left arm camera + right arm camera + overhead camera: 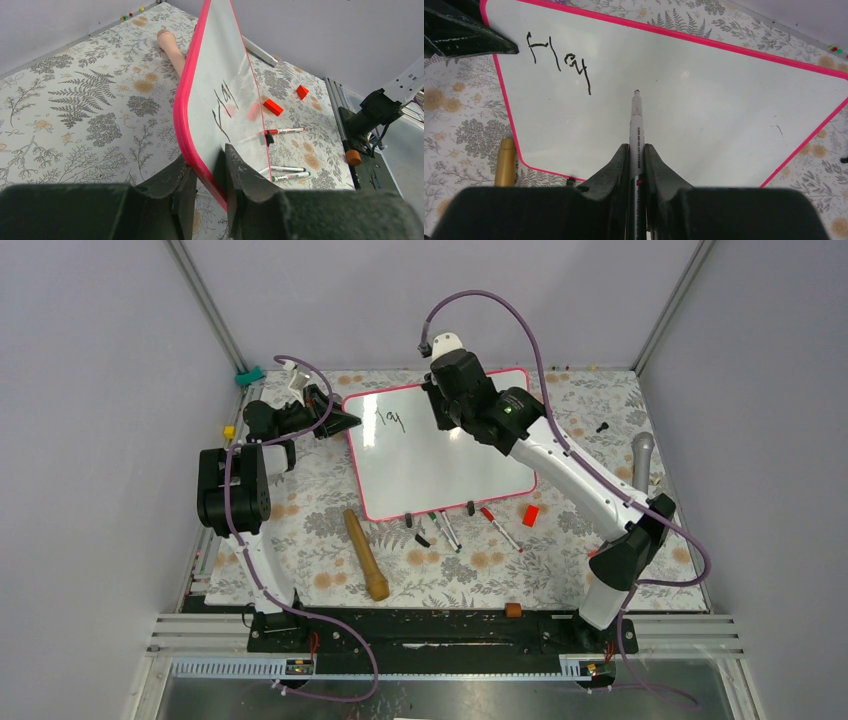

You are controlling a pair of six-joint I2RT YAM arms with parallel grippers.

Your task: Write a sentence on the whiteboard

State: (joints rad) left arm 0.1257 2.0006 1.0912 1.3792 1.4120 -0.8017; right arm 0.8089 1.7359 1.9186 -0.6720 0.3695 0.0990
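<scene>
The left gripper [206, 167] pinches the thin pink-red frame of the large glossy white rectangular whiteboard [450, 465], which rests on the floral-patterned table [300, 530] between the arms. A few black handwritten letters of the sentence [559, 62] sit near that gripped edge. To their right, the right gripper [636, 152] is clamped on a slim white marker [636, 117], its tip over bare white surface.

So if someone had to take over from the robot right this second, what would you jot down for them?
Left hand: closed on the pink edge of the whiteboard, gripping it near one corner.
Right hand: closed on a marker, tip aimed at the board just beside the writing; I can't tell whether it touches.
Done: the first few letters of the sentence, in the corner by the left hand.
Left: the rest of the sentence.
</scene>
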